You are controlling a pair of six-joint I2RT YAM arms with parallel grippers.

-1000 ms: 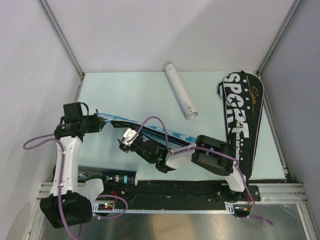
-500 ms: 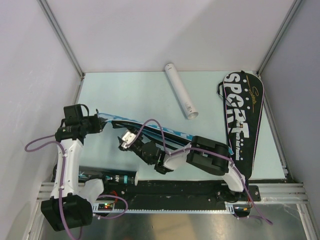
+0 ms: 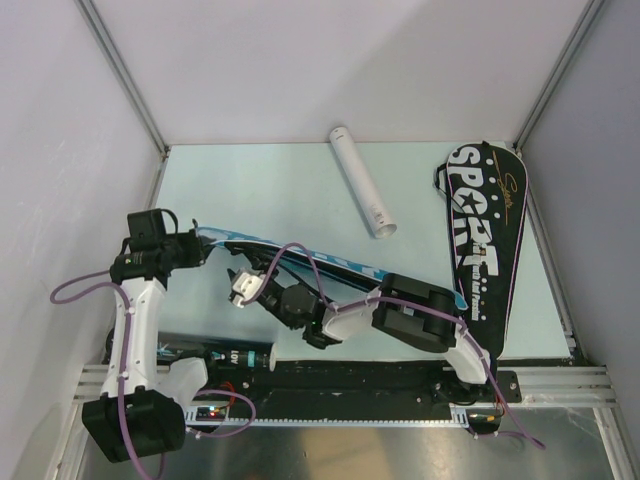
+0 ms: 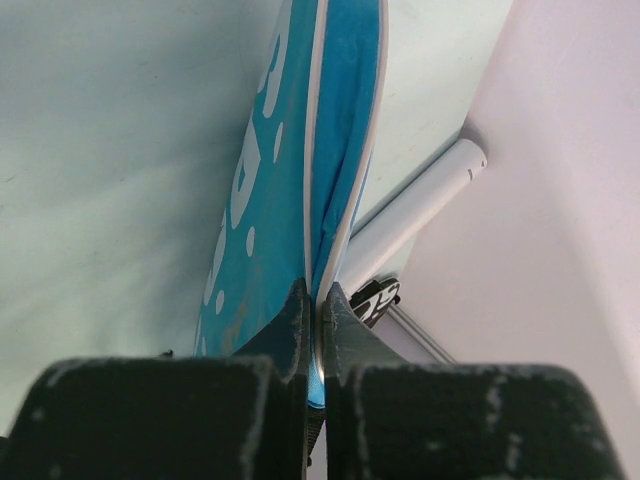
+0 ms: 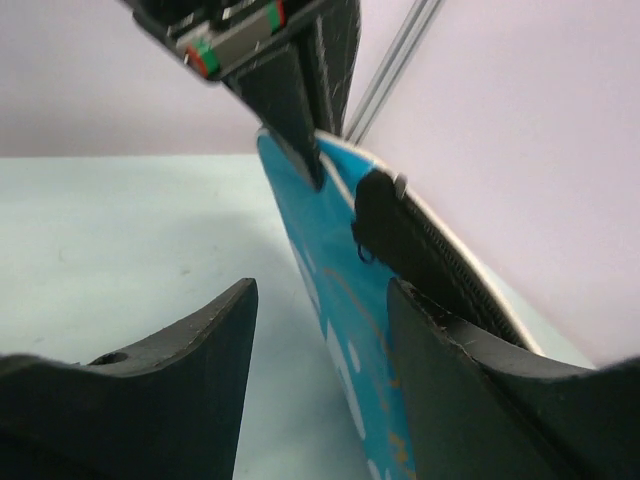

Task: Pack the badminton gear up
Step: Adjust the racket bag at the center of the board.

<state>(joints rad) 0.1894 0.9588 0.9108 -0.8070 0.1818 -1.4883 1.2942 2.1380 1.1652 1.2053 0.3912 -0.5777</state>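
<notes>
Two jaws of my left gripper [image 4: 318,300] pinch the blue cover [image 4: 345,110] (right gripper [image 5: 320,295] half-spread, seemingly straddling its edge)

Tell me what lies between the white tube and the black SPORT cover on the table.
Nothing: the top view shows only bare table between the white tube and the black SPORT cover.

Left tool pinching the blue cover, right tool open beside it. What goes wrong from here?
The left tool pinches only a thin edge of the blue cover; a tug may slip it out.
The right tool is open with the black zipper edge off-centre, near one finger; closing may catch fabric instead.
The two tools sit close together in the right wrist view; they may collide.
</notes>
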